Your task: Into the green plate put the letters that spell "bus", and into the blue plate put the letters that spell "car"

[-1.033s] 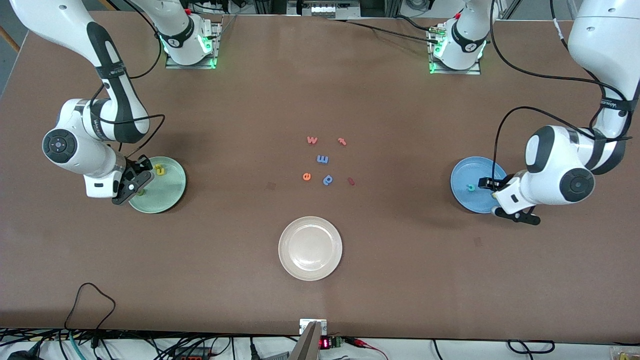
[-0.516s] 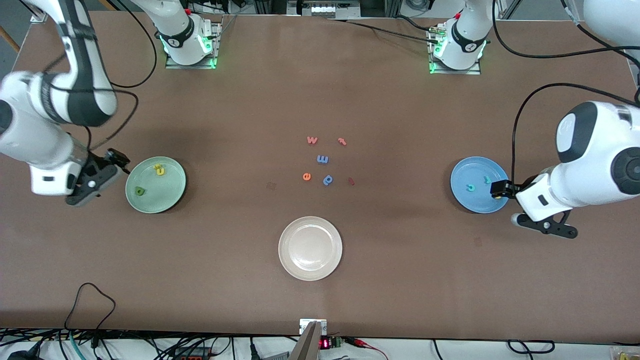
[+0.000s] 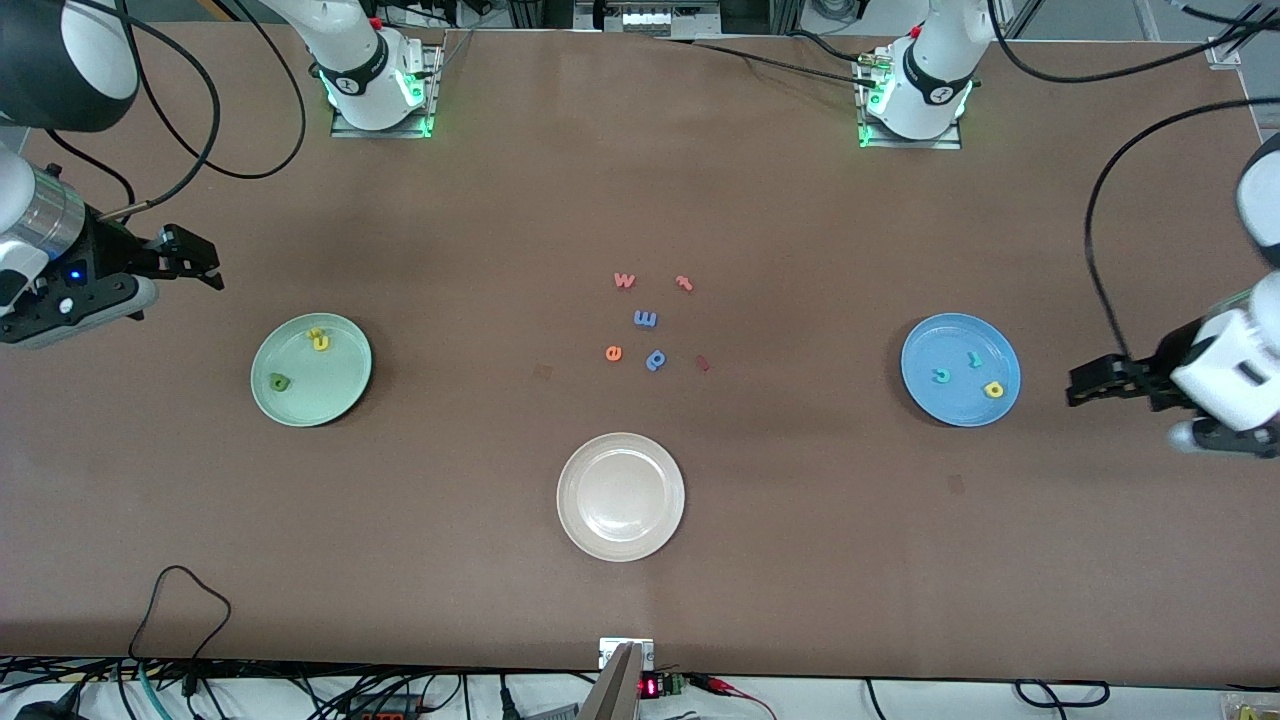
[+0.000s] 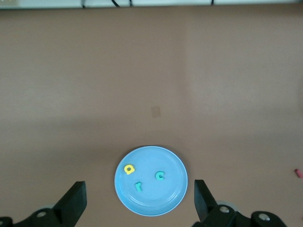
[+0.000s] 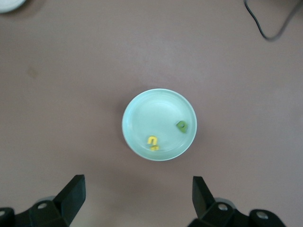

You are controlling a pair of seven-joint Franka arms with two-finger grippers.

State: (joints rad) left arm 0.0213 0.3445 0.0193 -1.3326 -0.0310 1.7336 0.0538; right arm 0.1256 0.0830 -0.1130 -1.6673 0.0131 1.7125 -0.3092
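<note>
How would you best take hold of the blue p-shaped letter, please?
Grip the blue p-shaped letter across its straight stem, coming straight down from above. It lies flat on the table, apart from the orange letter beside it, so an open pincer should fit.

1. Both Franka arms are wearing glossy white shells with black joint bands.
2. The right arm's base [image 3: 375, 85] and the left arm's base [image 3: 915, 95] are sitting on metal plates, and green lights are glowing at each.
3. Black cables are looping from the arms across the table's edges.
4. The right gripper [image 3: 185, 262] is showing black fingers on a grey-white body, with a small blue light shining beside it.
5. The left gripper [image 3: 1100, 383] is showing black fingers below a white wrist block.
</note>
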